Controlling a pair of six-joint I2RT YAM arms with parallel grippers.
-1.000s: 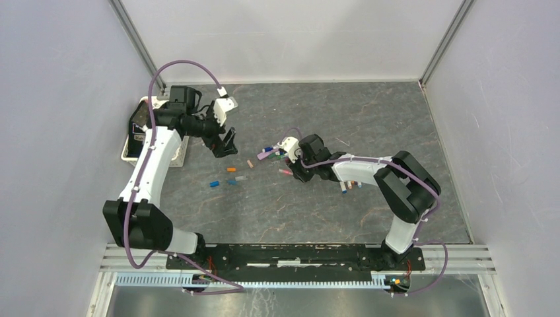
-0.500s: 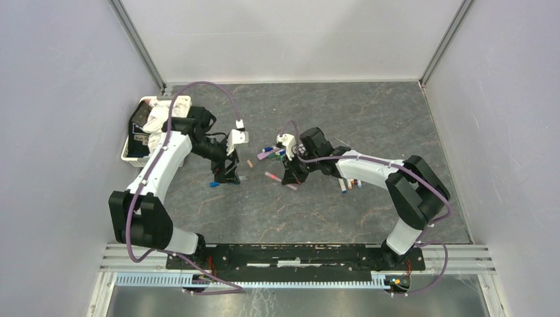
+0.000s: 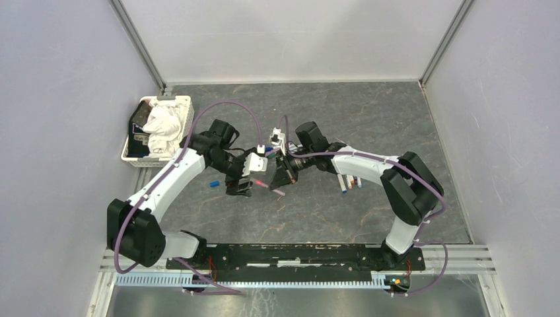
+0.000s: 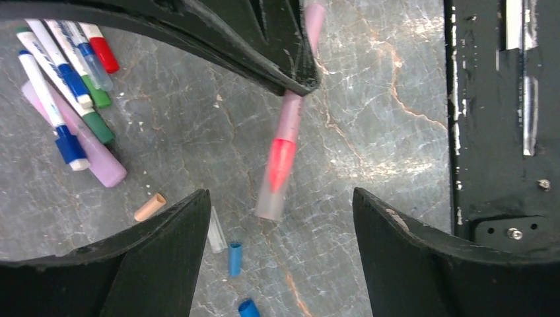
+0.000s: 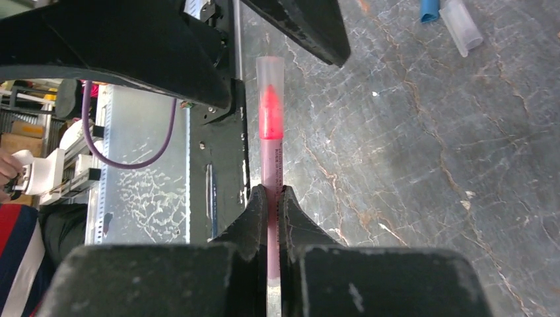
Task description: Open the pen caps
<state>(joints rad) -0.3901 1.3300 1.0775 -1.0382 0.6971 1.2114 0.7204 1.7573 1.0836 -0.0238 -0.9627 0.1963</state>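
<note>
My right gripper is shut on the barrel of a pink pen, held above the table. A clear cap still covers the pen's red tip. In the left wrist view that pen points toward my left gripper, which is open. The clear cap's end sits just between the left gripper's fingertips and touches neither. From above, the left gripper and the right gripper face each other at mid-table. Loose pen caps lie on the table below: two blue caps, a tan cap and a clear cap.
Several capped markers lie in a bunch left of the pen. More pens lie under the right forearm. A white basket with a white cloth stands at the far left. One blue cap lies by the left arm.
The right gripper shut on the pink pen and lifted it leftward. The left arm swung a short way over the table and now faces the pen's cap, its jaws slightly narrower.
</note>
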